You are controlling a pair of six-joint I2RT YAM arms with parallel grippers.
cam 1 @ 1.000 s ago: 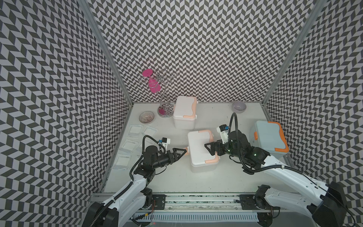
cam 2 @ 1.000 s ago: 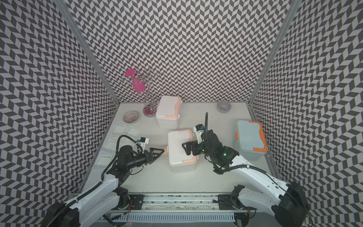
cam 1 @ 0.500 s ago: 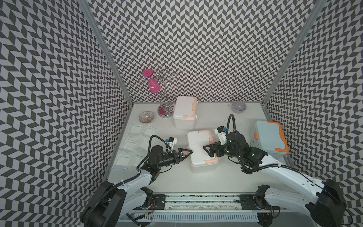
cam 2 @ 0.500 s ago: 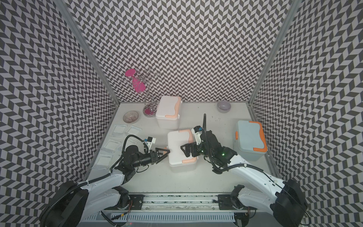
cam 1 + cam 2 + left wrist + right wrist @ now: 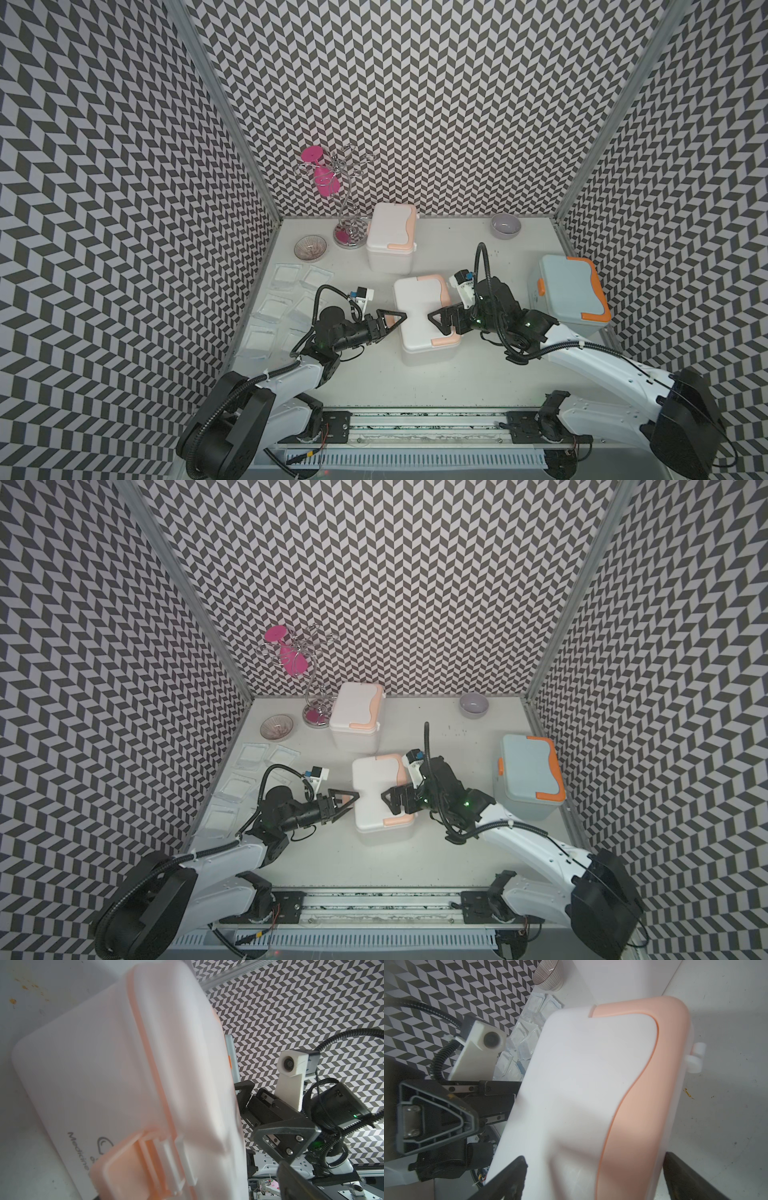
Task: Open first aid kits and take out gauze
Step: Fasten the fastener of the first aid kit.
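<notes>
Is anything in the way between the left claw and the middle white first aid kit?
Nothing visible. The open left claw is at the middle white kit's edge; the gauze packs lie behind its arm, out of the path.

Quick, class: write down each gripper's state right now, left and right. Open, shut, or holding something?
Left gripper: open, holding nothing, by the near white kit.
Right gripper: open, holding nothing, over that kit's lid.
</notes>
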